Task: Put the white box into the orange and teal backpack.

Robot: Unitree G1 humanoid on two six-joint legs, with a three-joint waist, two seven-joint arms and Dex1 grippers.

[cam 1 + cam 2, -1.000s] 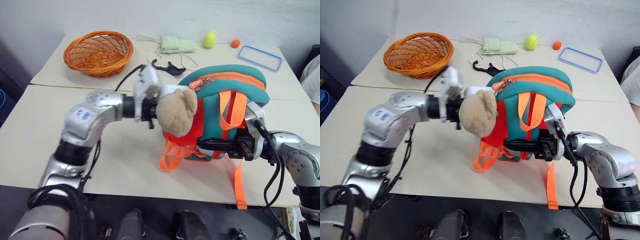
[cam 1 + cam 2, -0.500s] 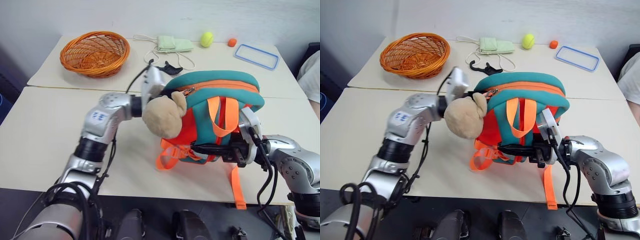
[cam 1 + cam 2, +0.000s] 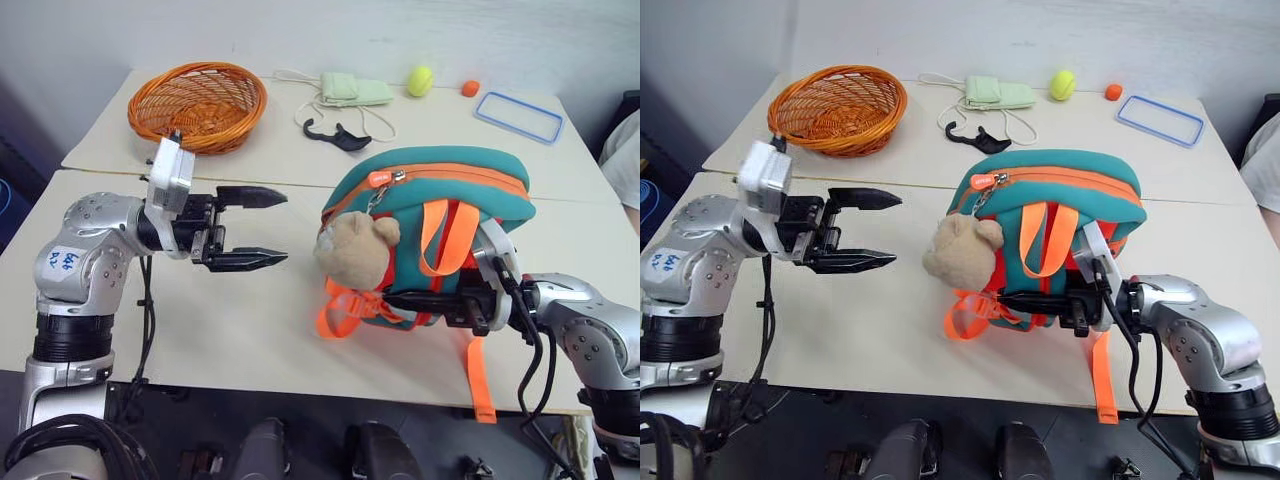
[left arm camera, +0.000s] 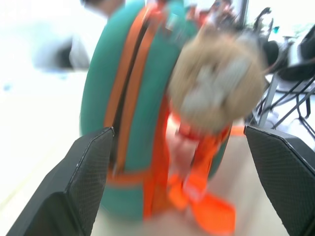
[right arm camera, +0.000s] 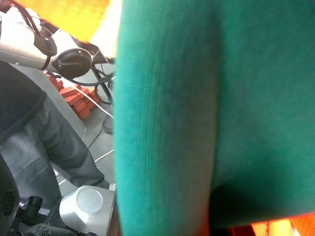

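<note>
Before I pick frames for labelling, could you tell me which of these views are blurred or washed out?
Left wrist view: soft throughout, the backpack and plush toy smeared, the background blown out to white. Right wrist view: teal fabric so close it reads only as weave. Both eye views: sharp and evenly lit, with the basket and the left gripper crisp.

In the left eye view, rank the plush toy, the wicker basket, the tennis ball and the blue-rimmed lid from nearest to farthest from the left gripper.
From the open left gripper:
1. Plush toy, hanging on the backpack, just past the fingertips.
2. Wicker basket, at the far left of the table.
3. Tennis ball, at the far edge, right of centre.
4. Blue-rimmed lid, in the far right corner.
</note>
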